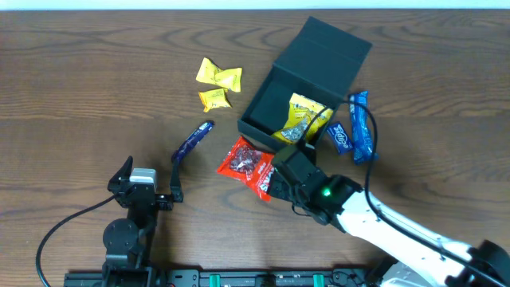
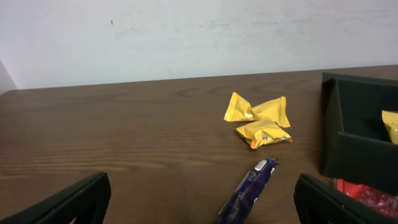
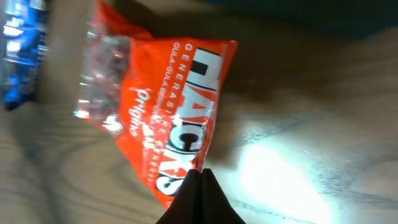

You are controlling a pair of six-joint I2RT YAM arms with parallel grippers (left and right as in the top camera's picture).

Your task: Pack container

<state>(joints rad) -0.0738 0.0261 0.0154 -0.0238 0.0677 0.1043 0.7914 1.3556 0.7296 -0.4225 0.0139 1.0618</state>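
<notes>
Right gripper [image 3: 200, 180]: jaws closed on the lower edge of the red crinkly plastic snack packet [image 3: 165, 118]. The packet is held up off the brown wooden table [image 1: 80, 80], just beside the container's front wall. The edge pinch is judged suited to lifting it in.

Left gripper [image 1: 150, 182]: jaws wide, empty, well apart from the work.

Container [image 1: 319, 64]: dark teal-black matte square cardboard box, right of table centre. Flap lid stands open at the back. One yellow foil packet [image 1: 301, 115] is inside.
</notes>
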